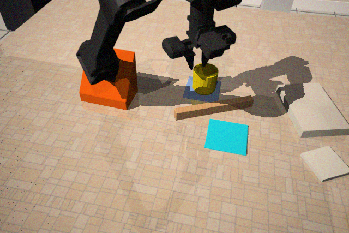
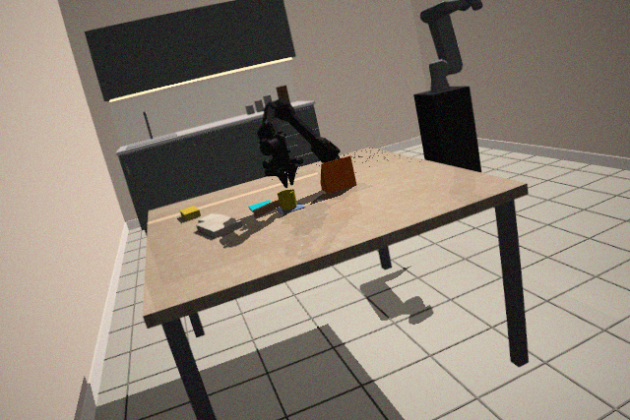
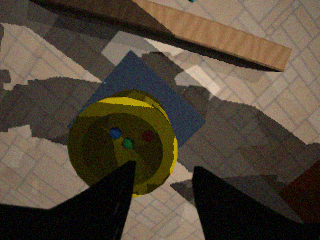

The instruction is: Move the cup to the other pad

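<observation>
One yellow cylindrical cup (image 1: 205, 78) stood upright on one dark blue square pad (image 1: 202, 91), near the centre of the light wood-patterned table top (image 2: 407, 202). Three marbles lay on the cup floor in the wrist view: one blue marble (image 3: 115, 133), one green marble (image 3: 128, 143) and one dark red marble (image 3: 148, 135), grouped close together. The single black parallel-jaw gripper (image 1: 197, 65) hung above the far rim of the cup, pointing down, with its two black fingers partly closed to a narrow gap and nothing between them; in the wrist view one fingertip overlapped the cup opening and the other lay outside the cup wall. Whether either fingertip touched the rim could not be told. One long light-brown wooden bar (image 1: 213, 107) lay flat on the table just in front of the blue pad, running left to right and separating it from one cyan square pad (image 1: 226, 136), which lay nearer to the top camera. One orange block (image 1: 108, 85) sat to the left of the cup and carried the base of the black arm (image 1: 112, 13). Two pale grey flat slabs lay at the right: a larger slab (image 1: 315, 110) and a smaller slab (image 1: 324, 162) nearer the camera. One small yellow block (image 2: 189, 211) lay at the table's far left in the exterior view.
</observation>
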`<state>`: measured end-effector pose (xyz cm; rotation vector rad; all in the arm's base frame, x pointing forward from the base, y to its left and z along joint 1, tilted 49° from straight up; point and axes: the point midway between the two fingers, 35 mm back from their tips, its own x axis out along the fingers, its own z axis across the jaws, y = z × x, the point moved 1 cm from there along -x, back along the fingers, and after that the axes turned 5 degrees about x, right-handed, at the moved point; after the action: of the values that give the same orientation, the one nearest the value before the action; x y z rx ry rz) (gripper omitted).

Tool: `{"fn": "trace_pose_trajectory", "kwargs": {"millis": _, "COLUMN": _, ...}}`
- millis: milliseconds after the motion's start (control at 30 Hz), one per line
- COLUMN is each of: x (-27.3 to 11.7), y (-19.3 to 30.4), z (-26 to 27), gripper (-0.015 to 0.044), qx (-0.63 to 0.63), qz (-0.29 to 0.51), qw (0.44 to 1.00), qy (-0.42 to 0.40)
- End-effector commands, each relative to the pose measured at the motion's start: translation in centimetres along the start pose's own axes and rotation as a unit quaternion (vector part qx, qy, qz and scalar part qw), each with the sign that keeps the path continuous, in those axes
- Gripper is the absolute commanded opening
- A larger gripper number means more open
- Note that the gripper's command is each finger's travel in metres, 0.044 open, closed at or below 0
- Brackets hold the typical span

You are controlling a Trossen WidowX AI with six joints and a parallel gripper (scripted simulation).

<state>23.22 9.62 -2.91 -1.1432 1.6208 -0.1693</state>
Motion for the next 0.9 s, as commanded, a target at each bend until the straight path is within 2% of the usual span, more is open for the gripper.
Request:
{"fn": "trace_pose_trajectory", "kwargs": {"millis": 0, "x": 1.0, "y": 0.1, "z": -0.2, "gripper": 0.0167, "qx": -0.006, "qz": -0.004, "qw": 1.000, "qy": 0.004}}
{"fn": "trace_pose_trajectory", "kwargs": {"millis": 867, "x": 5.0, "y": 0.0, "z": -0.4, "gripper": 0.0167, "qx": -0.005, "qz": -0.005, "qw": 1.000, "qy": 0.005}}
